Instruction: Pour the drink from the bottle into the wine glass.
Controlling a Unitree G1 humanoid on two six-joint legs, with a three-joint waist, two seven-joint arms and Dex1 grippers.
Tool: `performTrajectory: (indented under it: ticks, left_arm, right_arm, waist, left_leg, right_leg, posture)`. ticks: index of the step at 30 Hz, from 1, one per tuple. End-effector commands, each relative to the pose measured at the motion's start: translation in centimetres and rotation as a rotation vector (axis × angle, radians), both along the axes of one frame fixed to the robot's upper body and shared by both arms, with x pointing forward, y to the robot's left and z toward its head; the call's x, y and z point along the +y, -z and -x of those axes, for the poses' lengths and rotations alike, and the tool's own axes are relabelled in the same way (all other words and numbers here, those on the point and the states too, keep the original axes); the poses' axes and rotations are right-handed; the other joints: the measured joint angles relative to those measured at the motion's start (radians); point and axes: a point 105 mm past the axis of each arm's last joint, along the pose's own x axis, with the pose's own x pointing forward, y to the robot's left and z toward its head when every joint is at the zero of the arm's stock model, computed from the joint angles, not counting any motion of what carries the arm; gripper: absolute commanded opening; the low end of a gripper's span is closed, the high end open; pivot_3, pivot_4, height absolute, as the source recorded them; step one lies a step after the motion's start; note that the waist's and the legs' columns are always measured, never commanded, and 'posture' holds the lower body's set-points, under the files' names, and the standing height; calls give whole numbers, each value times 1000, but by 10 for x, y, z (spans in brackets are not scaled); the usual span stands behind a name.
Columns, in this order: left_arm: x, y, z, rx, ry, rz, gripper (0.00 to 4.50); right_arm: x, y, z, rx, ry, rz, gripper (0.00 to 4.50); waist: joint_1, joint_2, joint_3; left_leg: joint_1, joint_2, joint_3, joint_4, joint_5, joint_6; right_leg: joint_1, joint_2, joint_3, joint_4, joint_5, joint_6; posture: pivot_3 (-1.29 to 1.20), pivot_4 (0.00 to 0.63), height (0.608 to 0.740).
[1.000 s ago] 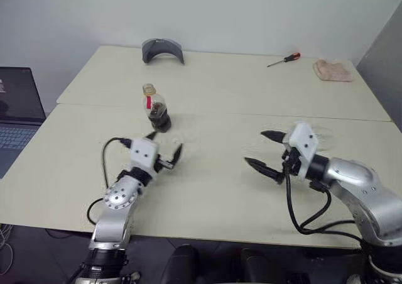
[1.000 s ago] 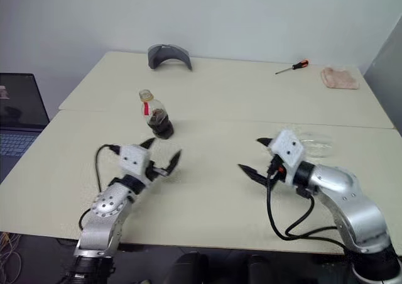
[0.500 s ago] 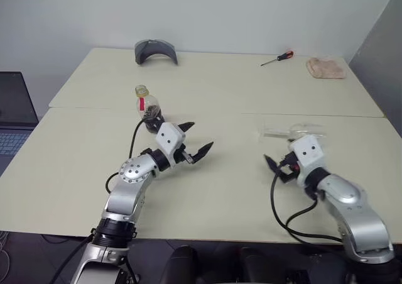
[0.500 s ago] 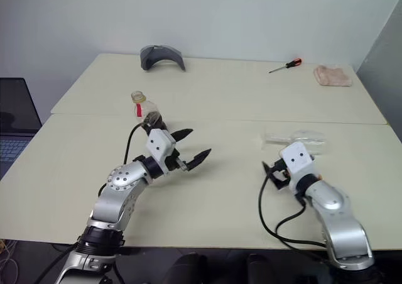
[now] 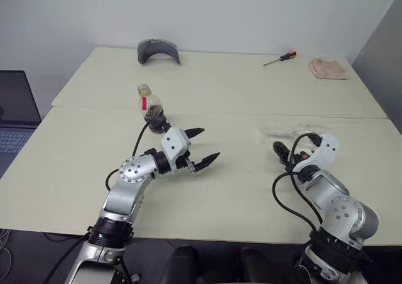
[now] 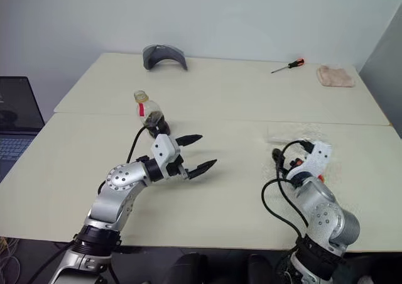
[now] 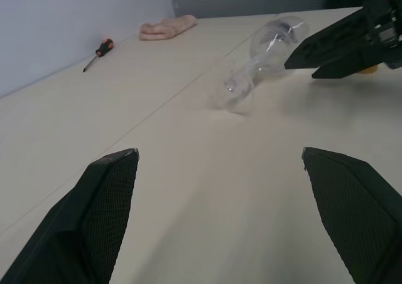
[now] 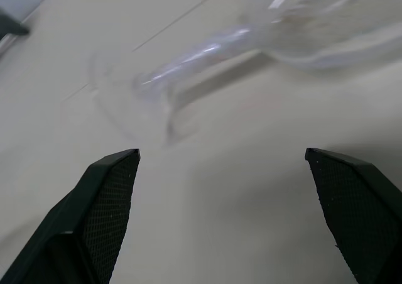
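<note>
The wine glass lies on its side on the table, foot toward the bottle, which stands upright with dark drink at its bottom. The right gripper sits just before the glass, fingers spread wide, holding nothing. The left gripper, equally wide and empty, hangs beside the bottle, pointing toward the glass

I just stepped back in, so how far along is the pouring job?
Nothing looks done. The wine glass lies on its side on the table, and the bottle stands upright with its drink. The right gripper is open near the glass; the left gripper is open, empty. Left: righting the glass, grasping, pouring.
</note>
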Motion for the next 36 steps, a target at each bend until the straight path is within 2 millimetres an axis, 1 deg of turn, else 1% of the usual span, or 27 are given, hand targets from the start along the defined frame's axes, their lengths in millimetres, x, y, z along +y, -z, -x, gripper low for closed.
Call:
performTrajectory:
  ticks: [1,2,4,6,9,11,12,16,20,22,25,27,30,33,36]
  left_arm:
    - [-2,-16,7,-29,43,25,4459]
    - [-2,-16,7,-28,45,22,4459]
    - [0,-17,7,-31,42,12,4459]
    - [1,-17,6,-28,37,9,4459]
    - [1,-16,6,-25,38,3,4459]
    - [1,-15,6,-22,39,0,4459]
    - [1,-15,6,-22,40,-1,4459]
    - [0,-14,5,-17,51,-8,4459]
    - [0,-14,5,-14,56,-10,4459]
    - [0,-14,5,-13,56,-9,4459]
    - [0,-15,5,-12,60,-10,4459]
    - [0,-14,6,-9,62,-11,4459]
    - [-1,-15,5,-9,66,-11,4459]
    - [-1,-17,5,-9,69,-12,4459]
    - [-1,-17,5,-8,73,-15,4459]
  right_arm:
    - [41,-15,-11,-96,-22,-220,4500]
    - [46,-18,-13,-110,-29,-234,4500]
    - [54,-31,-16,-176,-74,-204,4500]
    - [63,-42,-14,-233,-167,-84,4500]
    - [71,-46,-2,-275,-294,55,4500]
    - [69,-46,6,-289,-324,61,4500]
    - [68,-46,7,-295,-326,46,4500]
    - [60,-46,11,-310,-306,-101,4500]
    - [43,-39,3,-272,-169,-219,4500]
    - [39,-37,3,-259,-144,-265,4500]
    - [47,-36,7,-247,-194,-328,4500]
    - [55,-34,10,-234,-238,-353,4500]
    - [70,-31,9,-223,-273,-378,4500]
    - [75,-28,-2,-225,-230,-384,4500]
    - [72,-22,-15,-231,-146,-386,4500]
  waist:
    - [-7,0,0]
    - [-9,0,0]
    - [-18,1,0]
    - [-23,1,0]
    - [-24,1,0]
    - [-19,1,0]
    - [-17,1,0]
    - [-18,1,0]
    - [-20,1,0]
    - [-20,1,0]
    - [-21,1,0]
    - [-21,1,0]
    - [-21,1,0]
    - [-21,1,0]
    - [-21,1,0]
  left_leg:
    - [0,0,0,0,0,0]
    - [0,1,0,0,0,0]
    - [0,1,0,0,0,0]
    - [0,1,0,-1,0,0]
    - [-1,2,0,-1,0,0]
    - [-1,2,-1,-1,0,0]
    - [-1,2,-1,-1,0,0]
    - [-1,1,0,1,0,0]
    - [0,1,-1,0,0,0]
    - [0,1,-1,-1,0,0]
    - [0,1,-1,-1,0,0]
    - [0,1,-1,-1,0,0]
    - [0,2,-1,-1,0,0]
    - [0,2,-1,0,0,0]
    - [0,1,0,0,0,0]
  right_leg:
    - [0,1,0,0,0,0]
    - [0,1,0,0,0,0]
    - [0,2,0,1,0,0]
    - [-1,2,0,1,0,0]
    - [-2,3,0,1,0,0]
    - [0,3,-1,-1,0,0]
    - [0,2,-1,-1,0,0]
    - [1,1,0,-1,0,0]
    - [0,2,0,-1,0,0]
    - [0,2,0,0,0,0]
    - [0,2,0,0,0,0]
    - [0,2,0,0,0,0]
    - [0,2,0,0,0,0]
    - [0,2,0,0,0,0]
    - [0,2,0,-1,0,0]
  posture:
    - [0,150,740]
    - [0,150,740]
    - [0,150,740]
    - [0,150,740]
    - [0,150,740]
    - [0,150,740]
    - [0,150,740]
    - [0,150,740]
    - [0,150,740]
    - [0,150,740]
    - [0,150,740]
    - [0,150,740]
    - [0,150,740]
    - [0,150,740]
    - [0,150,740]
